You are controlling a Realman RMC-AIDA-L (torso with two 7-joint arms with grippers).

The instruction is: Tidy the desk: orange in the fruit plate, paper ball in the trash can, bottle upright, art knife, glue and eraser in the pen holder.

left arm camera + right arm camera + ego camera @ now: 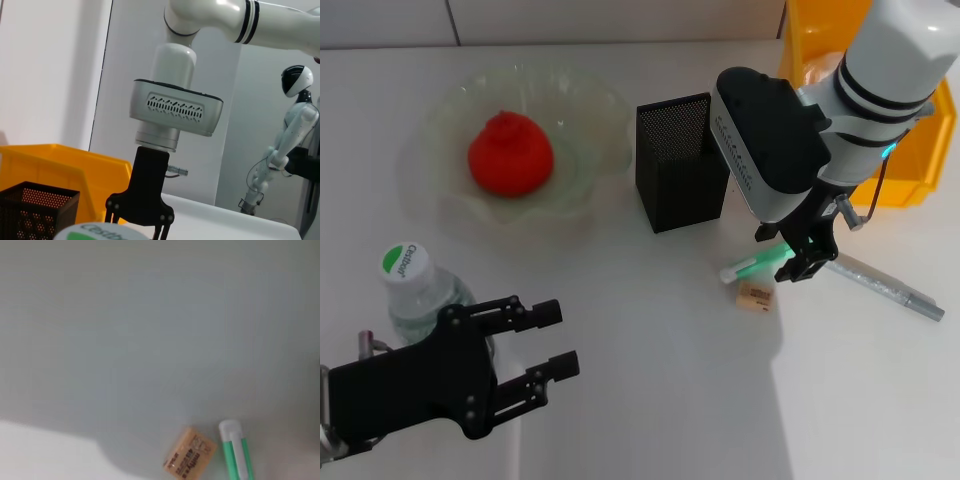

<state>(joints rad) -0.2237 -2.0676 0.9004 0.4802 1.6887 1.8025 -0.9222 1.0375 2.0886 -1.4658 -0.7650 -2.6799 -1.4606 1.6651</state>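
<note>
The orange (510, 153) lies in the fruit plate (590, 110) at the back left. The bottle (415, 285) stands upright at the front left; its cap (100, 233) shows in the left wrist view. My left gripper (555, 340) is open and empty just right of the bottle. My right gripper (798, 258) is open above the green-and-white glue stick (757, 265), low over the table right of the pen holder (678, 160). The eraser (756, 296) lies by the glue's tip. The grey art knife (885, 285) lies to the right. The paper ball is in the trash can.
The trash can (910, 170) stands at the back right, behind my right arm. The right wrist view shows the eraser (190, 460) and the glue stick (235, 450) over bare white table. Another robot (295, 130) stands far off.
</note>
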